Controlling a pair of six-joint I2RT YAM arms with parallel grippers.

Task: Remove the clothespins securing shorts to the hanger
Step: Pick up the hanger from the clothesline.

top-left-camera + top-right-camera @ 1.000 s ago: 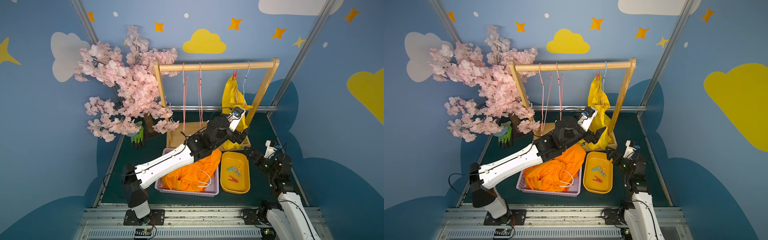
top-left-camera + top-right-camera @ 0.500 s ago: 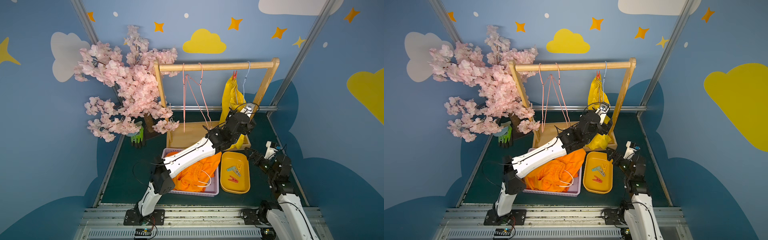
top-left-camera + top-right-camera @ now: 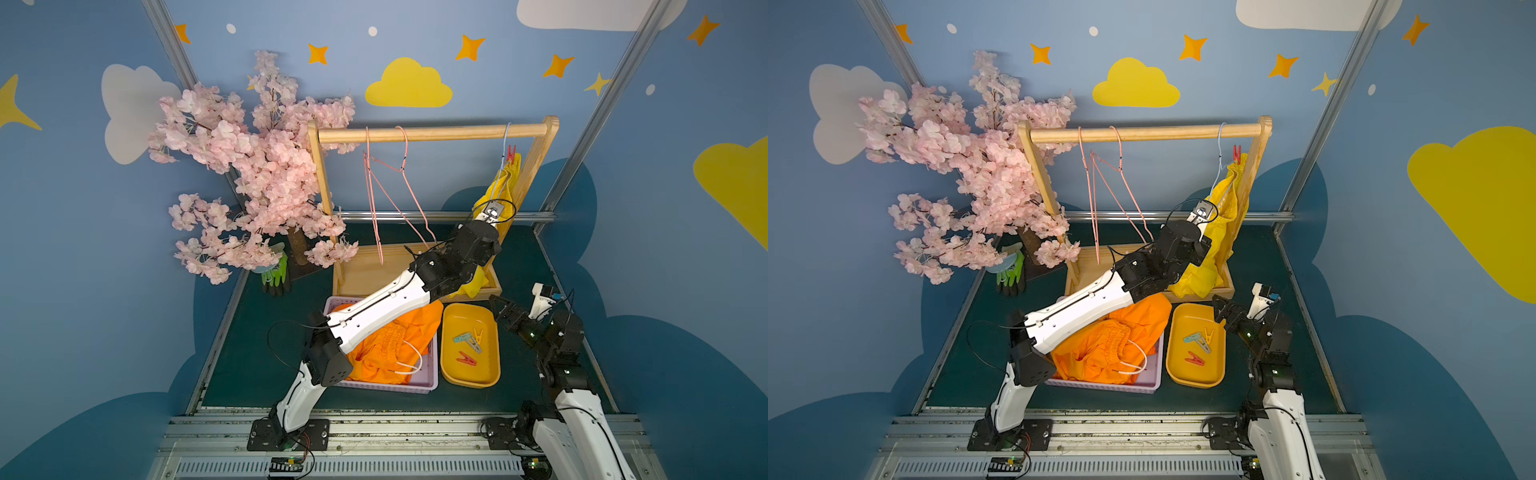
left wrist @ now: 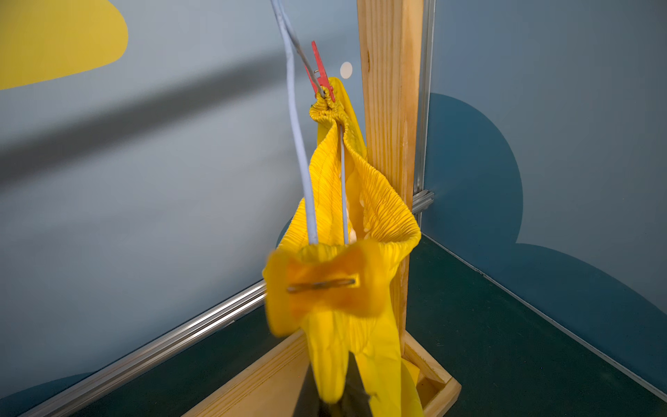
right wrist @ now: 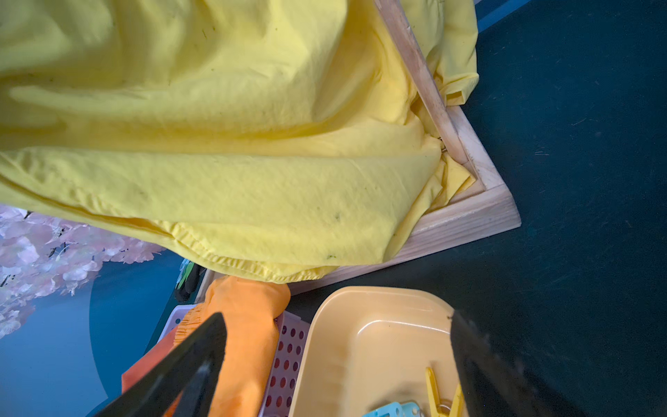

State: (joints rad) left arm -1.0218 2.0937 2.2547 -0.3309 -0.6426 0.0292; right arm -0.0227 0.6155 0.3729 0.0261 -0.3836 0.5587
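Left gripper (image 3: 491,212): jaws pinched together, raised to the low end of the yellow shorts (image 3: 504,185). What they pinch is entered below.

Both top views. Wooden rack (image 3: 432,134) carries two bare pink hangers (image 3: 374,199) and one blue hanger (image 3: 506,135). The yellow shorts hang from the blue one, with a red clothespin (image 3: 510,153) clipped at the high end. Orange shorts (image 3: 390,345) are heaped in the lilac basket (image 3: 433,374). Yellow tray (image 3: 457,320) just beside it holds four loose clothespins (image 3: 468,341). Right gripper (image 3: 496,302): jaws wide, empty, at the tray's far corner.

Left wrist view. Yellow clothespin (image 4: 325,285), blurred, sits on the gathered waistband at the hanger's low end, just ahead of the closed fingers (image 4: 306,400). Yellow cloth drapes over them, so whether they grip peg or cloth cannot be told.

Right wrist view. Spread fingers (image 5: 195,353) stand above the tray rim. A yellow leg spills across the rack's base.

Status, judged: orange pairs freed and four pegs off. Two pegs are left, both on the yellow pair.
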